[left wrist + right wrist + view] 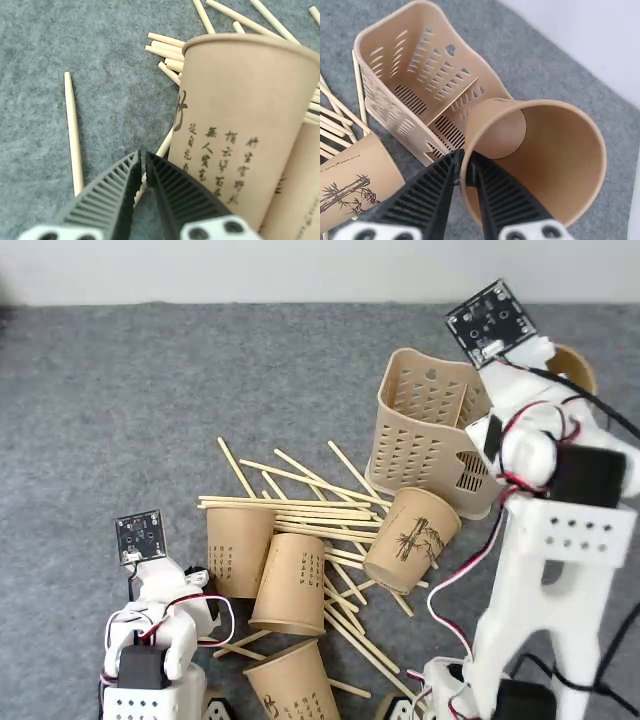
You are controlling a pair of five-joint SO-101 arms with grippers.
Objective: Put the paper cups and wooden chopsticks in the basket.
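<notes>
Right wrist view: my right gripper (465, 156) pinched the rim of 1 paper cup (555, 150) just beside the basket (395, 55); my left gripper (142, 157), pressed together, sat farther from the basket, among wooden chopsticks (73, 132).

Both arms are white moulded plastic. The left arm (160, 635), near left, carries a black motor block (142, 667) and looping red, white and black cables (225, 615). The right arm (550, 540), near right, has a black motor (590, 475), a row of small round holes (580, 526) across its bracket, and similar wires (465, 570). The left circuit board (140, 538) and right circuit board (490, 320) are small black squares dotted with pale marks. The left gripper (142, 156) and right gripper (465, 152) have black fingers (107, 195) ribbed with slanting ridges, on white bases with dark screw holes.
</notes>
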